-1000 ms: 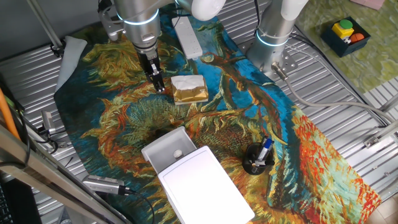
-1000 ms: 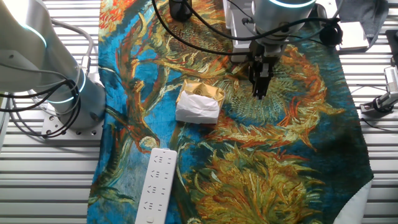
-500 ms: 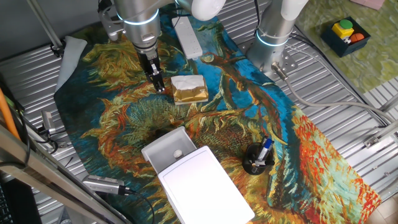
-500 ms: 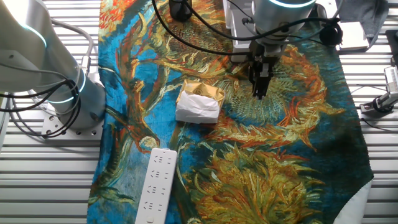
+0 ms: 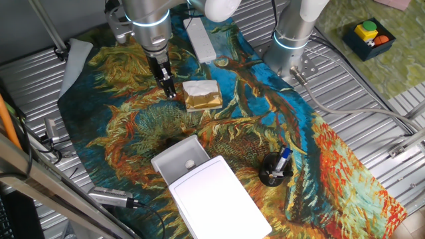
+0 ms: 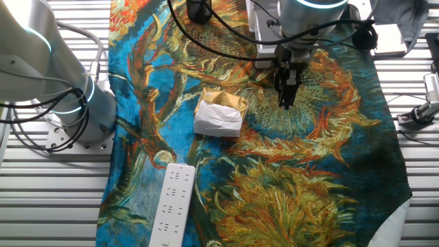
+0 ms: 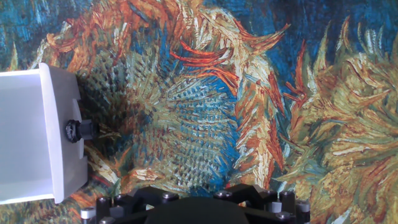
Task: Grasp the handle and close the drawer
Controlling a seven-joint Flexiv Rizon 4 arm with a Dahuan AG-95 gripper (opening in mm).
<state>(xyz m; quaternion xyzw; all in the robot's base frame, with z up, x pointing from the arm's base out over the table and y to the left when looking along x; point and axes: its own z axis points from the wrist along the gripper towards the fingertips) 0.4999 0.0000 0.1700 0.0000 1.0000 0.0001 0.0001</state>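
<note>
The drawer [image 5: 179, 159] is a shallow white tray, pulled out of the white flat-topped box [image 5: 219, 199] at the front of the table. A small round thing lies in the tray. In the hand view the drawer's front wall [image 7: 59, 134] is at the left, with a small black knob handle [image 7: 79, 130] on it. My gripper [image 5: 169, 89] hangs above the cloth well behind the drawer, next to a tan-and-white block [image 5: 201, 95]. Its fingers are wide open and hold nothing. It also shows in the other fixed view [image 6: 287, 99]. The fingertips show at the bottom edge of the hand view.
A white power strip [image 5: 200, 38] lies at the back. A black cup with pens [image 5: 273, 171] stands right of the box. A second arm's base [image 5: 292, 40] stands at the back right. The painted cloth [image 5: 319, 153] covers the table.
</note>
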